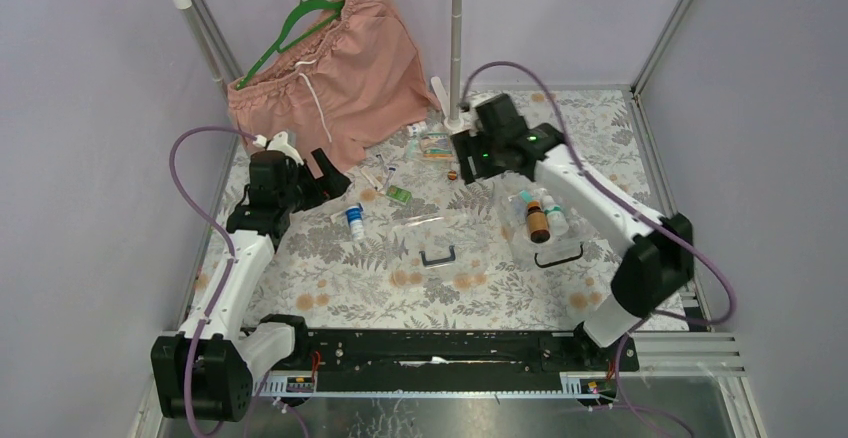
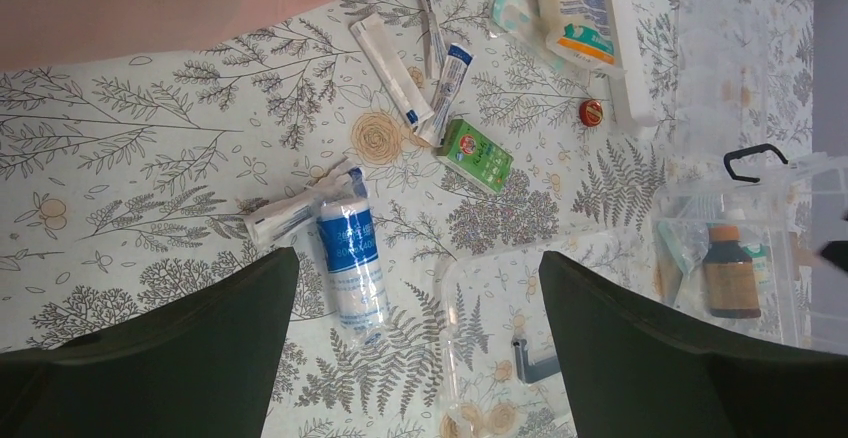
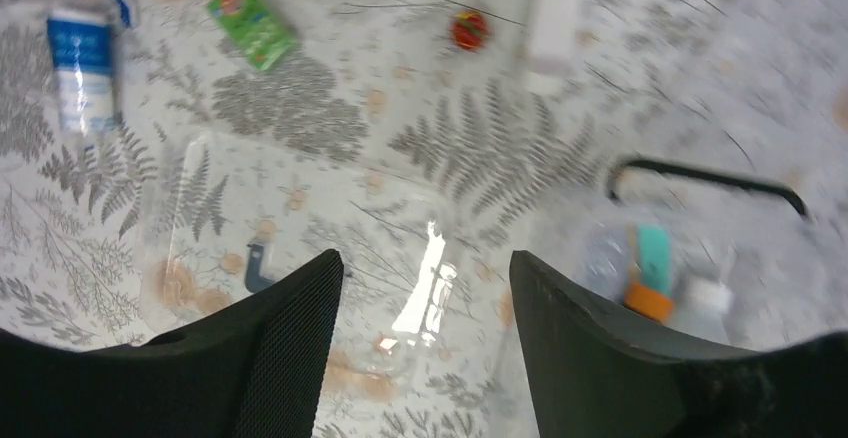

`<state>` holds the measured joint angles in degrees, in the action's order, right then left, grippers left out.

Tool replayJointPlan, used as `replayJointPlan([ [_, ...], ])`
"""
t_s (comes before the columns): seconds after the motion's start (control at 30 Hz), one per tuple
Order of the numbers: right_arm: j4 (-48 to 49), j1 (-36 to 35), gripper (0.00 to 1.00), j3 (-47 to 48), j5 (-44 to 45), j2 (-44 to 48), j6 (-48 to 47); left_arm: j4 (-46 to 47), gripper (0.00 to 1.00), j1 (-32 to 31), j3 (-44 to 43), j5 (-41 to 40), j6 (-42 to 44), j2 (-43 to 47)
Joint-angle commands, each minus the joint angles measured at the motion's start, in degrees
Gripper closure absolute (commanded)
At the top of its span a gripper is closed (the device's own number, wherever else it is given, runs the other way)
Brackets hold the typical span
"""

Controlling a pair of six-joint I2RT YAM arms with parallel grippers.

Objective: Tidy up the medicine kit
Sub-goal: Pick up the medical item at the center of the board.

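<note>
- Left gripper (image 2: pixel 418 268) — its two dark fingers stand wide apart and hold nothing. It hangs over the left part of the leaf-and-flower patterned table cover (image 1: pixel 330 278).
- Right gripper (image 3: pixel 425 258) — fingers apart with nothing between them, above the table's far middle. Its wrist view is blurred.
- The clear plastic rectangular box (image 1: pixel 512 228) sits open on the right side of the table, partly under the right arm. Its black U-shaped handle (image 1: pixel 560 256) is on the near edge.
- Inside the box stands a brown bottle with an orange cap (image 1: pixel 538 223), with paler small bottles close beside it. What they are is too small to tell.
- The flat clear lid (image 1: pixel 425 233) lies apart from the box, near the table's middle, with a short black handle (image 1: pixel 438 255) on it.
- A white bandage roll with a blue label (image 2: pixel 350 258) lies on its side just beyond the left gripper's fingers.
- A small green sachet (image 2: pixel 476 155) lies beyond the roll, and long white-and-blue sachets (image 2: pixel 420 73) lie fanned out behind it.
- A small round red piece (image 2: pixel 591 112) sits alone on the cover, near wrapped pale bandage packs (image 2: pixel 570 3) at the far side.
- Pink shorts (image 1: pixel 330 78) hang from a green hanger (image 1: pixel 300 18) on the rail, their hem on the table's far left.
</note>
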<state>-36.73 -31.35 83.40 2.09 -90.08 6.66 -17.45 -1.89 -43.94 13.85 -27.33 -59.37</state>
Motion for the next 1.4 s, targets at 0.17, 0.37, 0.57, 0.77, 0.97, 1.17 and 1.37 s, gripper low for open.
replayJointPlan([
  [0.17,5.65,-10.15,0.24,18.81,-9.40,-24.18,-14.52,2.60,0.01,1.18,0.86,0.19,-0.03,0.37],
  [0.37,3.85,-10.48,0.12,32.18,-14.55,-36.86,-18.52,2.76,0.01,1.74,0.95,0.52,-0.18,0.10],
  [0.57,3.97,-11.45,0.10,36.43,-15.86,-42.31,-21.22,3.03,0.01,1.80,0.96,1.09,-0.30,-0.10],
  [0.77,5.90,-12.44,0.12,35.77,-13.40,-44.88,-23.58,3.08,0.01,3.29,1.00,1.52,-0.44,-0.17],
  [0.97,7.45,-13.87,0.14,35.08,-11.87,-46.65,-24.85,3.13,0.01,3.77,1.12,1.71,-0.52,-0.12],
  [1.17,7.43,-14.59,0.18,35.52,-9.68,-48.61,-25.64,3.21,0.01,4.02,1.16,1.89,-0.53,-0.12],
  [1.37,6.56,-14.72,0.25,34.90,-7.78,-49.62,-26.51,3.30,0.01,4.22,1.18,2.14,-0.62,-0.21],
])
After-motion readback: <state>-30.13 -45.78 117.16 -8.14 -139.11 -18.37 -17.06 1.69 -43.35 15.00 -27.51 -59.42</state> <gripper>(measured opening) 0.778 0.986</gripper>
